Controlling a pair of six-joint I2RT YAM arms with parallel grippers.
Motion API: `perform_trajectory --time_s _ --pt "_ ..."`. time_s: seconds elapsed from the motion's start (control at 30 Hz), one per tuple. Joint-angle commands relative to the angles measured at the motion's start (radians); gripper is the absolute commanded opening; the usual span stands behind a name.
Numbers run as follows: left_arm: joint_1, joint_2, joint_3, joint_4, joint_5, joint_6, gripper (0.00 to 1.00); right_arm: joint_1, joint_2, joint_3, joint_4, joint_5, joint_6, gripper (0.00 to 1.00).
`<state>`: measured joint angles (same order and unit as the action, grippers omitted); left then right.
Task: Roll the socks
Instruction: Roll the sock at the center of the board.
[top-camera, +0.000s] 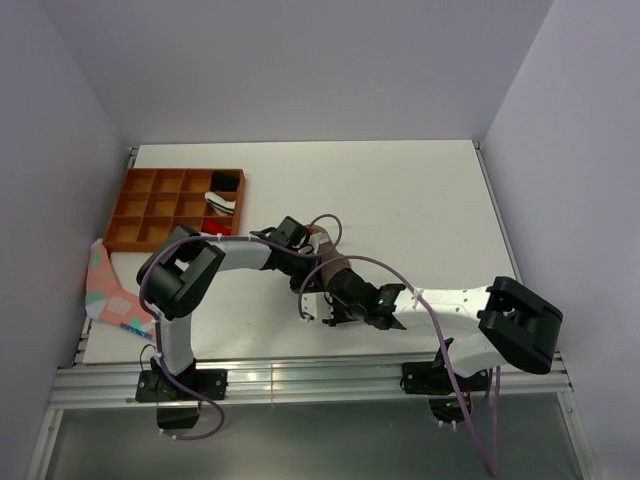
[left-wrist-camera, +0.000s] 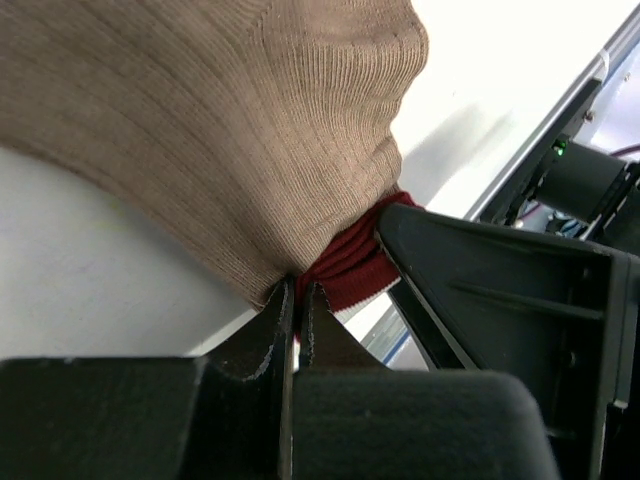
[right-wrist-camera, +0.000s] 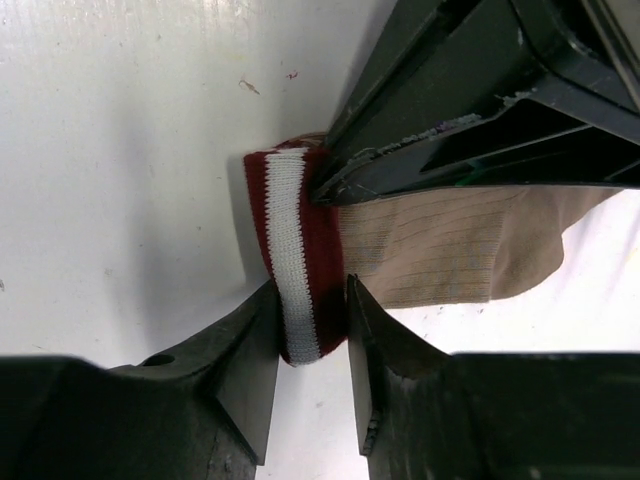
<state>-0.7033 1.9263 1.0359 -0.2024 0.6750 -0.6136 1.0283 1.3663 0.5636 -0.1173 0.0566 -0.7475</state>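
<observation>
The tan-brown sock (left-wrist-camera: 200, 120) lies bunched on the white table (top-camera: 400, 200), between the two arms in the top view (top-camera: 326, 263). My left gripper (left-wrist-camera: 297, 290) is shut on the fabric where the tan body meets the maroon cuff (left-wrist-camera: 350, 265). In the right wrist view the maroon-and-white striped cuff (right-wrist-camera: 295, 230) points to the left. My right gripper (right-wrist-camera: 310, 290) has a fingertip against each side of the cuff's end. The left gripper's black fingers (right-wrist-camera: 480, 90) reach in from the upper right. A bright red rolled sock is visible in the brown tray.
A brown compartment tray (top-camera: 150, 205) stands at the table's back left, holding black, white and red rolled fabric (top-camera: 222, 205). A pink-and-teal patterned sock (top-camera: 108, 295) hangs over the left edge. The metal rail (top-camera: 300, 380) runs along the near edge.
</observation>
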Motion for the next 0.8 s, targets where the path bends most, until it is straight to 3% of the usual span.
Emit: perform_trajectory --time_s 0.0,0.13,0.33,0.77 --pt "-0.013 0.048 -0.062 -0.091 -0.071 0.04 0.0 0.003 0.001 -0.016 0.051 0.008 0.014 0.38" --pt "-0.013 0.059 -0.065 -0.078 -0.069 0.034 0.0 -0.011 -0.006 -0.016 0.041 -0.021 0.013 0.36" --pt "-0.013 0.028 -0.111 0.021 -0.103 -0.066 0.08 -0.076 -0.018 0.042 -0.071 -0.153 0.049 0.22" --pt "-0.024 -0.127 -0.275 0.325 -0.253 -0.413 0.18 -0.283 0.051 0.177 -0.313 -0.426 0.05 0.18"
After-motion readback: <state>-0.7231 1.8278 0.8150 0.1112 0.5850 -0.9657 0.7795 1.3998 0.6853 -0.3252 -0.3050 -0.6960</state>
